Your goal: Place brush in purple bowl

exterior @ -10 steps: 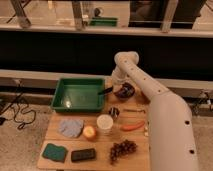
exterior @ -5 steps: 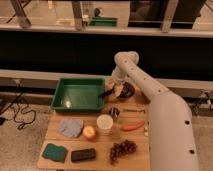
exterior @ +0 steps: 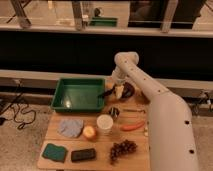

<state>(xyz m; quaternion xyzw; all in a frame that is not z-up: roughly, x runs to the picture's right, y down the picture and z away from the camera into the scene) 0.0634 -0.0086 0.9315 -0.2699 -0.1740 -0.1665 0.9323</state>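
Observation:
The purple bowl (exterior: 128, 90) sits at the far right of the wooden table (exterior: 95, 142), just right of the green tray. The brush (exterior: 112, 92) lies across the bowl's left rim. Its cream head (exterior: 119, 91) is at the bowl and its black handle sticks out left toward the tray. My gripper (exterior: 118, 81) hangs open just above the brush head, on the white arm that reaches in from the lower right. Nothing is held in it.
A large green tray (exterior: 77, 95) fills the back left. In front stand a white cup (exterior: 105, 122), an apple (exterior: 89, 131), a blue-grey cloth (exterior: 71, 127), a green sponge (exterior: 55, 151), a black block (exterior: 83, 154), grapes (exterior: 122, 147), a carrot (exterior: 132, 126) and a thin metal utensil (exterior: 134, 111).
The gripper has opened wider at the bowl. The brush's cream head, covered a second ago, now shows below it at the bowl's rim.

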